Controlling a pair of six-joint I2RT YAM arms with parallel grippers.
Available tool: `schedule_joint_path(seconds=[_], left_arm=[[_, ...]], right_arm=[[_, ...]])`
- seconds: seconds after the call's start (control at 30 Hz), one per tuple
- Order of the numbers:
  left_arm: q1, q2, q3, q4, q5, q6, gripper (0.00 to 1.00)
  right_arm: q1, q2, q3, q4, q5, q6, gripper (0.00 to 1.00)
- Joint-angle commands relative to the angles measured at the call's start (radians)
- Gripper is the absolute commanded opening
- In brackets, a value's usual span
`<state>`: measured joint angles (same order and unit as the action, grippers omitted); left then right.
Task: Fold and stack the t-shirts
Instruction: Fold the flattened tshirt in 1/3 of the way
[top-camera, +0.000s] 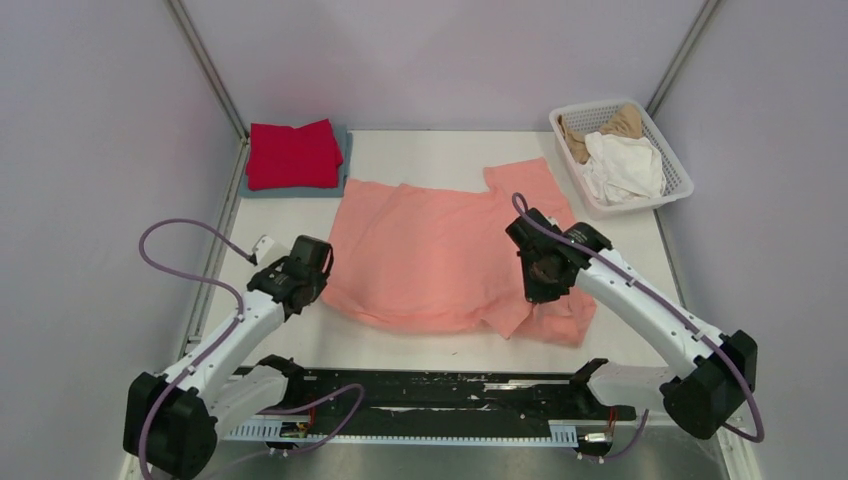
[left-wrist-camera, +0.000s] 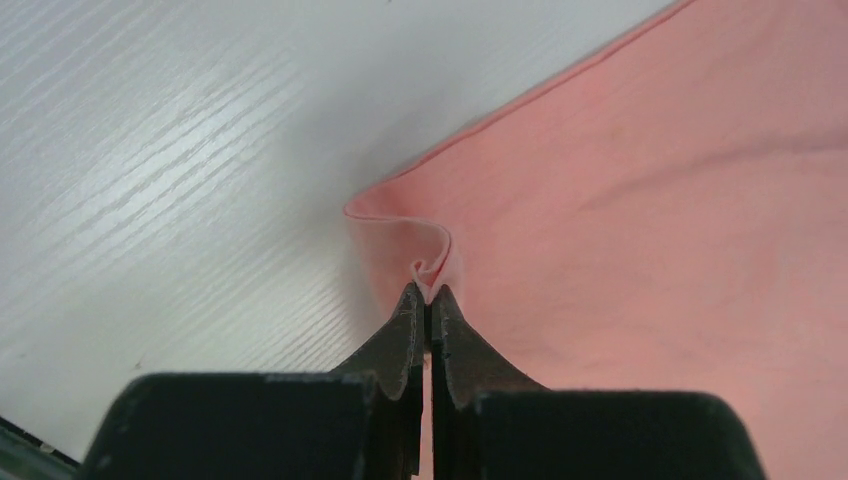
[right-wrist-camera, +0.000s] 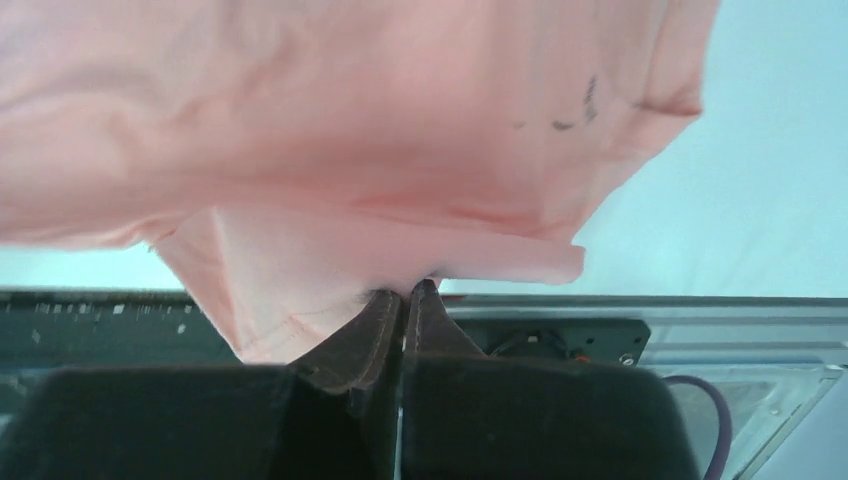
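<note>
The salmon-pink t-shirt (top-camera: 440, 250) lies spread across the middle of the table, partly folded. My left gripper (top-camera: 322, 272) is shut on its near left corner, and the pinched fold shows in the left wrist view (left-wrist-camera: 432, 268). My right gripper (top-camera: 542, 296) is shut on the shirt's near right edge, and the cloth (right-wrist-camera: 330, 140) hangs lifted above the table there. A folded bright red t-shirt (top-camera: 294, 154) lies on a folded grey-blue one (top-camera: 343, 160) at the far left. White (top-camera: 622, 165) and tan (top-camera: 610, 124) shirts lie in the basket.
The white lattice basket (top-camera: 676, 190) stands at the far right corner. A black slotted rail (top-camera: 440, 392) runs along the near edge between the arm bases. Grey enclosure walls stand on both sides and behind.
</note>
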<state>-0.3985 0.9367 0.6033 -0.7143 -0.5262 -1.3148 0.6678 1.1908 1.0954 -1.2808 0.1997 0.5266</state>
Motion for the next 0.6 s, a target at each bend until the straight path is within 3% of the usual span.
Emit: schedule_joint_path(seconds=[0.0, 0.17, 0.57], left_arm=[[0.062, 0.076, 0.072, 0.124, -0.010, 0.061, 0.00], [0.109, 0.189, 0.136, 0.177, -0.001, 0.111, 0.00], [0.153, 0.354, 0.215, 0.300, 0.039, 0.170, 0.00]], right_arm=[[-0.076, 0.077, 0.056, 0.102, 0.165, -0.062, 0.00], [-0.137, 0.115, 0.097, 0.168, 0.227, -0.088, 0.00], [-0.224, 0.231, 0.142, 0.242, 0.211, -0.175, 0.01]])
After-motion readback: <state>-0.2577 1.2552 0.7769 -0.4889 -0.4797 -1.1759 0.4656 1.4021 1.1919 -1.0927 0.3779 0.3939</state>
